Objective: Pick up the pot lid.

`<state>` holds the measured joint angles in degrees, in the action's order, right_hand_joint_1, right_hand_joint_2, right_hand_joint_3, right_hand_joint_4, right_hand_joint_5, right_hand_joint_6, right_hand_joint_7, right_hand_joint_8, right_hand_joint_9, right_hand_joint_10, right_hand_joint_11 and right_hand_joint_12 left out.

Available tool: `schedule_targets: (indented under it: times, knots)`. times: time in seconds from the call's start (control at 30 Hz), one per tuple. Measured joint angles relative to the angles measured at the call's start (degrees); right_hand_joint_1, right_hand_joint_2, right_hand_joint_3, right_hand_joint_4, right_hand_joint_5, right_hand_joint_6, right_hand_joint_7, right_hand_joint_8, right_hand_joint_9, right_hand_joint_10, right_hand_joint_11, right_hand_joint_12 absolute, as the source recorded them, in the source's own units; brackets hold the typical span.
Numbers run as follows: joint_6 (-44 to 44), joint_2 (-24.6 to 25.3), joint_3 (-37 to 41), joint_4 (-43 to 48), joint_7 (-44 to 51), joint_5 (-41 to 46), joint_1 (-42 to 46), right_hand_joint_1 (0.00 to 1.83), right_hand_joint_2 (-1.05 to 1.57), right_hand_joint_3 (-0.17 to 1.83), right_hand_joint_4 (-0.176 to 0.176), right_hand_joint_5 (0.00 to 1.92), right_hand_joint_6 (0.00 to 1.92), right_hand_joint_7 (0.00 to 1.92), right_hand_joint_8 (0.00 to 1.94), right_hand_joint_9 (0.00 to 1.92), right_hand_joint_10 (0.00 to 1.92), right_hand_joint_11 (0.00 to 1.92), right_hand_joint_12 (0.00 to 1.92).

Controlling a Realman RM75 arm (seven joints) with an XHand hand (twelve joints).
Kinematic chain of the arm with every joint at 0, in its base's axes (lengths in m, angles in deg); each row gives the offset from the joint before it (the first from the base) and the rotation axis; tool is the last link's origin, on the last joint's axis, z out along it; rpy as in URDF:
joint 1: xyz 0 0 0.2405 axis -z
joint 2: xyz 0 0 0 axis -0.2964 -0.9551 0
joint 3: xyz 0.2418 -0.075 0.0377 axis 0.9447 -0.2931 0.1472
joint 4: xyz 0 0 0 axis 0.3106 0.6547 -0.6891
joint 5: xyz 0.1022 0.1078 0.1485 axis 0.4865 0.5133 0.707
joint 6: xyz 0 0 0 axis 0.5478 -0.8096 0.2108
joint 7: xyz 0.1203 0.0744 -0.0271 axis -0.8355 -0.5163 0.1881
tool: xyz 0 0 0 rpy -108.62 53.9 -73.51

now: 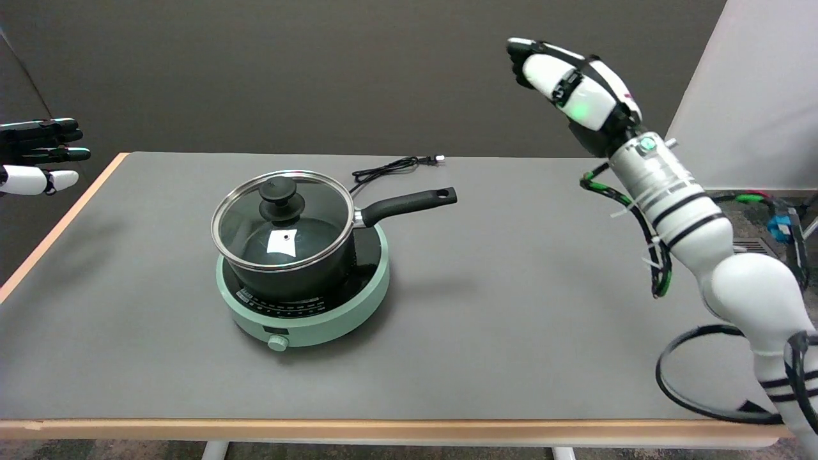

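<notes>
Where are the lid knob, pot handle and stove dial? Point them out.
lid knob (278,191), head view, on the black knob's top.
pot handle (409,202), head view, midway along the black handle.
stove dial (278,343), head view, on the green dial at the stove's front.

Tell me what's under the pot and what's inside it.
The pot sits on a green round cooker on the table. Through the glass lid only the dark inside and a white glare patch show; whether it holds anything I cannot tell.

head view | above table (511,319) near side | looking down, across
</notes>
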<state>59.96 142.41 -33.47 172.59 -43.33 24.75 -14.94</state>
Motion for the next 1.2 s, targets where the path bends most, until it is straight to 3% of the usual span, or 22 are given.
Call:
schedule_targets:
  times: [0.27,0.47,0.63,0.8,1.2]
  knots:
    - [1.6,-1.4,-6.2,-0.2,7.6,-6.3,-8.6,0.63,0.55,0.86,0.042,0.45,0.20,0.52,0.19,0.50,0.31,0.31,0.69]
    - [2.0,-1.5,-12.2,-1.3,12.5,-12.8,-15.3,0.63,0.53,0.86,0.048,0.43,0.19,0.52,0.19,0.51,0.31,0.33,0.71]
    - [2.0,-0.4,-17.7,-4.8,15.6,-17.7,-21.7,0.62,0.52,0.85,0.051,0.42,0.19,0.53,0.19,0.52,0.31,0.34,0.72]
    - [2.0,1.3,-23.1,-9.2,17.6,-20.7,-27.7,0.65,0.54,0.85,0.076,0.46,0.20,0.61,0.21,0.58,0.36,0.37,0.78]
    - [3.0,5.7,-38.1,-20.9,20.2,-24.8,-42.9,0.74,0.52,0.92,0.083,0.48,0.20,0.63,0.20,0.58,0.40,0.37,0.79]
